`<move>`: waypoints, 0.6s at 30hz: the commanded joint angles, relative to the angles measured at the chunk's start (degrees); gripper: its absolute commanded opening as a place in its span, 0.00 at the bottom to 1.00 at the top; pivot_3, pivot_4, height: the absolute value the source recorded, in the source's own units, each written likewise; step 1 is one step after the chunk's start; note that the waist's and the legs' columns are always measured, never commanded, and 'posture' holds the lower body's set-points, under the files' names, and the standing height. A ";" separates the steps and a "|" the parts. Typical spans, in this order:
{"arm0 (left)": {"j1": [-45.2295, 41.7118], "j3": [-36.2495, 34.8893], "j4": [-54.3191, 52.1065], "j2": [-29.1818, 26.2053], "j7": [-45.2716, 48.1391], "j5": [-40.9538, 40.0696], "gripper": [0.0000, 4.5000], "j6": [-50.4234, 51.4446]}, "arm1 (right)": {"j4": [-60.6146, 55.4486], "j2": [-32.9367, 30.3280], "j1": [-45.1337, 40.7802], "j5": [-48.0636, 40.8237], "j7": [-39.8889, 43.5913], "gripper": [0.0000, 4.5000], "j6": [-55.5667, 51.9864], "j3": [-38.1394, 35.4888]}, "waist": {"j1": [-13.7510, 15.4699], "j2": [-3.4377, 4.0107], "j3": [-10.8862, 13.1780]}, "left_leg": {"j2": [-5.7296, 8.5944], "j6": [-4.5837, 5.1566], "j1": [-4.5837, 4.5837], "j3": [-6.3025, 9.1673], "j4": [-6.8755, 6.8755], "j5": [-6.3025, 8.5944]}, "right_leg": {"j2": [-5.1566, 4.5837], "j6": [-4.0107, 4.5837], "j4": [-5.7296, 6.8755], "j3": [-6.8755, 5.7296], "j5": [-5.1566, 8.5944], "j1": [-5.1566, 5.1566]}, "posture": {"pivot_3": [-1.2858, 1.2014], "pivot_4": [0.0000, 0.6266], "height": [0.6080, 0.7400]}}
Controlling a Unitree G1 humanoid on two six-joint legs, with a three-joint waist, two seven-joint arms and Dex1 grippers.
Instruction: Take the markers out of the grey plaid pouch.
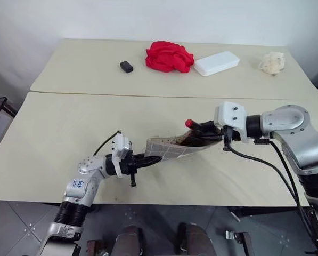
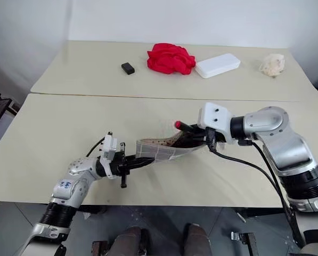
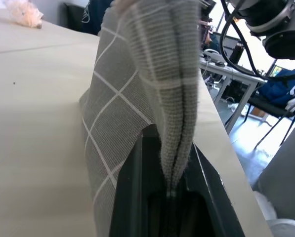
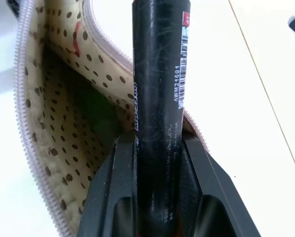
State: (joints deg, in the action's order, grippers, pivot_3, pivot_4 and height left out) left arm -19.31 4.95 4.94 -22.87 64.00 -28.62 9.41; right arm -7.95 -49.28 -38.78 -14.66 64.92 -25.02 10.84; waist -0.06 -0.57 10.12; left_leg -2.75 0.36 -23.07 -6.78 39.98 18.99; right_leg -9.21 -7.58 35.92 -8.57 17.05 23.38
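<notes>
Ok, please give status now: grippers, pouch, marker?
Left gripper shut on grey plaid pouch. Right gripper holding red-capped marker above open pouch. Nothing blocking.

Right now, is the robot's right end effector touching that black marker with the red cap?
Touching. In the right wrist view, the right end effector has both black fingers pressed against the marker barrel, no gap, above the open grey plaid pouch.

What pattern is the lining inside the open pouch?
Beige with small brown dots, clearest in the right wrist view of the grey plaid pouch.
</notes>
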 commanded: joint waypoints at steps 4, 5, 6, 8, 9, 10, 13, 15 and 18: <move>2.11 -0.89 -0.43 -1.61 0.44 1.03 0.00 -0.65 | 0.25 -0.63 1.38 -4.22 1.98 0.14 4.11 -6.46 | 0.03 0.00 0.00 | 0.00 0.00 0.00 0.01 -0.02 0.00 | 0.00 0.00 0.00 0.00 0.00 0.01 | 0.52 0.24 1.00; 2.14 -0.88 -0.51 -1.60 0.39 0.98 0.00 -0.59 | -0.46 -0.15 1.69 -5.73 2.08 0.14 3.35 -6.95 | 0.03 0.00 0.00 | 0.00 0.00 0.00 0.00 -0.02 0.00 | 0.00 0.00 -0.01 0.00 0.00 0.01 | 0.52 0.24 1.00; 2.11 -0.94 -0.50 -1.51 0.31 0.84 0.00 -0.50 | -1.41 1.17 1.97 -8.93 2.15 0.14 2.13 -8.27 | 0.02 0.00 0.00 | 0.00 0.00 0.00 0.00 -0.02 0.00 | 0.00 0.00 -0.01 0.00 0.00 0.01 | 0.52 0.24 1.00; 1.96 -1.20 -0.45 -1.24 -0.05 0.38 0.00 -0.13 | -2.90 3.65 2.15 -15.06 1.04 0.14 -1.70 -11.17 | 0.03 0.00 0.00 | 0.00 0.00 0.00 0.01 -0.01 0.00 | 0.00 0.00 0.00 0.00 0.00 0.01 | 0.52 0.24 1.00; 1.87 -1.32 -0.43 -1.14 -0.10 0.21 0.00 0.01 | -3.33 4.86 2.18 -17.87 0.76 0.14 -3.16 -12.65 | 0.04 0.00 0.00 | 0.00 0.00 0.00 0.02 -0.01 0.00 | 0.00 0.00 0.01 0.00 0.00 0.01 | 0.52 0.24 1.00; 1.79 -1.47 -0.46 -1.03 -0.11 -0.07 0.00 0.34 | -3.89 5.46 2.27 -20.11 0.83 0.14 -4.65 -13.75 | 0.04 0.00 0.00 | 0.00 0.00 0.00 0.02 -0.01 0.00 | 0.00 0.00 0.02 0.00 0.00 0.01 | 0.52 0.24 1.00; 1.32 -1.88 -0.39 -0.83 -0.06 -0.76 0.00 1.43 | -6.33 7.53 2.94 -29.17 0.13 0.14 -11.01 -17.11 | 0.13 0.00 0.00 | 0.00 0.00 0.00 0.04 0.00 0.00 | 0.00 0.00 0.01 -0.01 0.00 0.00 | 0.52 0.24 1.00; 0.75 -2.26 -0.24 -0.62 0.03 -1.44 0.00 2.43 | -7.07 8.93 3.03 -38.36 -2.34 0.14 -17.96 -20.28 | 0.11 0.00 0.00 | 0.00 0.00 0.00 0.04 -0.01 0.00 | 0.00 0.00 0.02 0.00 0.00 0.00 | 0.52 0.24 1.00; -0.10 -2.97 -0.19 -0.21 0.21 -2.38 0.00 3.87 | -6.25 10.23 2.93 -49.65 -7.20 0.14 -26.15 -24.46 | 0.19 0.00 0.00 | 0.00 0.00 0.00 0.06 0.00 0.00 | 0.00 0.01 0.02 -0.01 -0.01 -0.01 | 0.52 0.24 1.00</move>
State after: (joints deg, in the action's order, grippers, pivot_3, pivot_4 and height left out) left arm -18.85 3.03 5.20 -23.29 63.96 -29.44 12.62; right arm -13.29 -39.39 -35.52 -57.63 60.37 -47.39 -9.95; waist 0.14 -0.58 10.12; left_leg -2.75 0.36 -23.07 -6.71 39.98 18.99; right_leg -9.21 -7.57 35.94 -8.58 17.04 23.36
